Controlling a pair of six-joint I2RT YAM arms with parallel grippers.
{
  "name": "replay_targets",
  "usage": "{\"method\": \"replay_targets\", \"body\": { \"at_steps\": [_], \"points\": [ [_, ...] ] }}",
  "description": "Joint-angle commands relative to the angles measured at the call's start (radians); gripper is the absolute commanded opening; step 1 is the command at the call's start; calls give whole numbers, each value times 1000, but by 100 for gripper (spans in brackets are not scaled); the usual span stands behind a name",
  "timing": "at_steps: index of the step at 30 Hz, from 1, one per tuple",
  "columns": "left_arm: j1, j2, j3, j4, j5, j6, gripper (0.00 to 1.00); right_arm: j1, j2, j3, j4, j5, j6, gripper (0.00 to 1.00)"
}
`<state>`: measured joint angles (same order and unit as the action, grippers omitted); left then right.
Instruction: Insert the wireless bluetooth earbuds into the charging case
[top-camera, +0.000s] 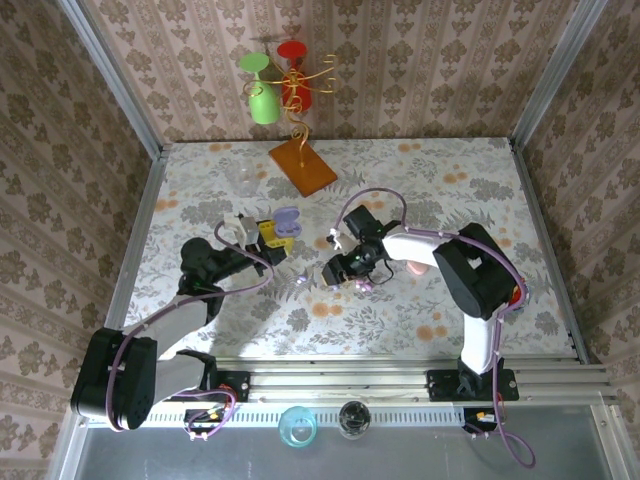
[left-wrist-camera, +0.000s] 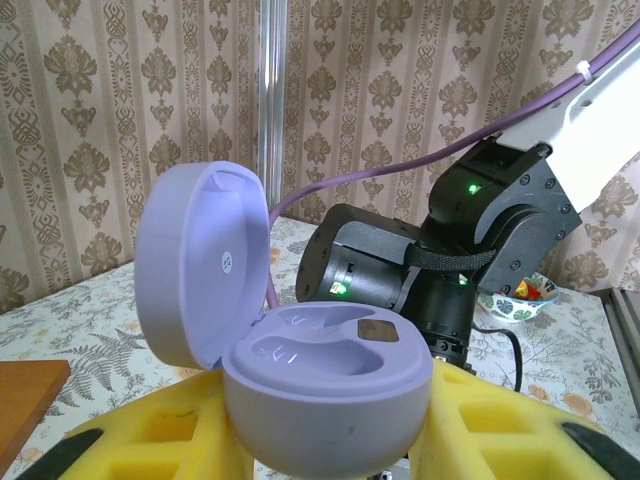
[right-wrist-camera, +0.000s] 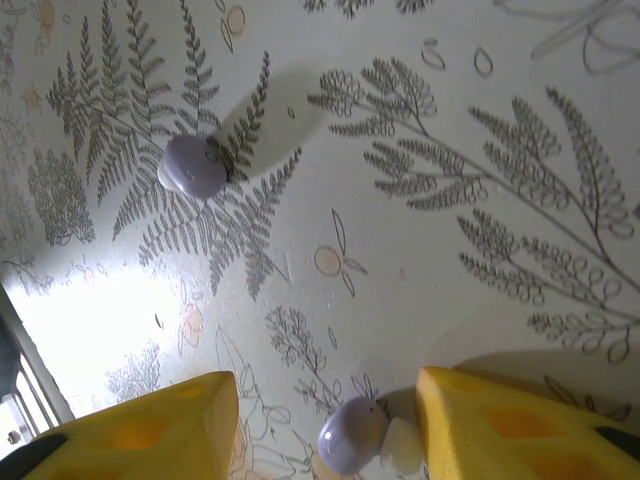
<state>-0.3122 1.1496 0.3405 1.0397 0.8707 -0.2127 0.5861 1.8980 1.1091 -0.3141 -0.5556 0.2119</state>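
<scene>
Your right pincer (right-wrist-camera: 325, 400) hangs spread above the table (right-wrist-camera: 450, 250), a lilac earbud (right-wrist-camera: 350, 435) lying between its fingers (right-wrist-camera: 500, 430), nearer the right one, its own whitish ear tip towards that finger. Your left pincer (left-wrist-camera: 325, 435) pinches the open charging case (left-wrist-camera: 320, 385), wells up, leftward.

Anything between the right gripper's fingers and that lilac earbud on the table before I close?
Nothing visible blocks it. The lilac earbud lies in the open gap of the right gripper, with its own small whitish ear tip next to one finger; that is part of the same earbud.
</scene>
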Motion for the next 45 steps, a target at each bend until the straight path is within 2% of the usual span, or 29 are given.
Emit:
{"method": "replay_targets", "body": {
  "at_steps": [1, 17, 22, 28, 35, 39, 45],
  "points": [
    [9, -13, 5, 19, 24, 19, 39, 6, -43, -42, -31, -20, 15, 52],
    [9, -2, 18, 0, 25, 24, 38, 22, -161, -143, 79, -76, 71, 47],
    [9, -5, 16, 0, 27, 24, 38, 14, -150, -106, 64, 9, 82, 45],
    [10, -11, 12, 1, 27, 24, 38, 9, -64, -44, 41, 59, 103, 42],
    [9, -9, 12, -1, 31, 24, 38, 9, -4, -20, 15, 5, 84, 40],
    [10, -8, 15, -3, 35, 24, 38, 11, -23, -54, 42, -47, 100, 37],
    [10, -4, 24, -2, 39, 23, 38, 11, -56, -96, 68, -59, 122, 30]
  ]
}}
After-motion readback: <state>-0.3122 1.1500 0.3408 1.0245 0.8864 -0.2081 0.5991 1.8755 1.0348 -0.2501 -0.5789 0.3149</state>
